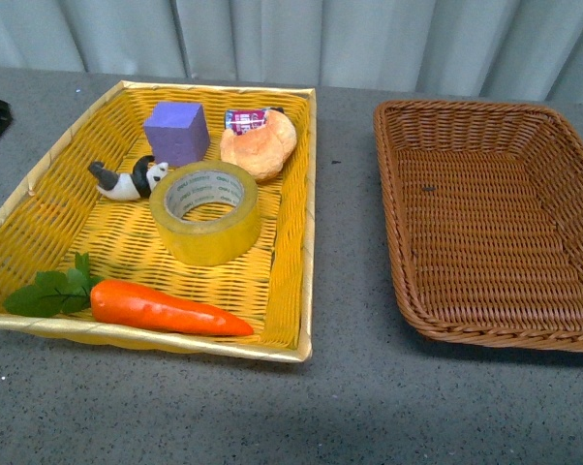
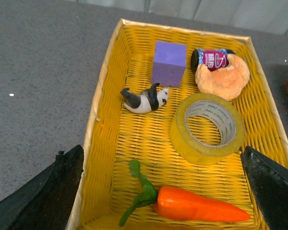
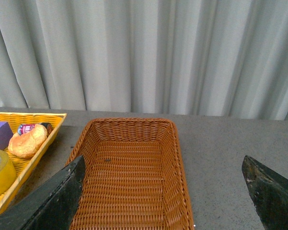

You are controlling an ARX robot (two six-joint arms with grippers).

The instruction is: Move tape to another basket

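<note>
The tape, a wide yellow roll with a grey-white printed core, lies flat in the middle of the yellow woven tray. It also shows in the left wrist view and partly in the right wrist view. The brown wicker basket stands empty to the right. My left gripper is open, hovering off the tray's near left side, short of the tape. My right gripper is open, back in front of the brown basket. Only a bit of my left arm shows in the front view.
In the yellow tray lie an orange carrot with green leaves, a panda figure, a purple cube, a bread roll and a small can. A grey curtain hangs behind the grey table.
</note>
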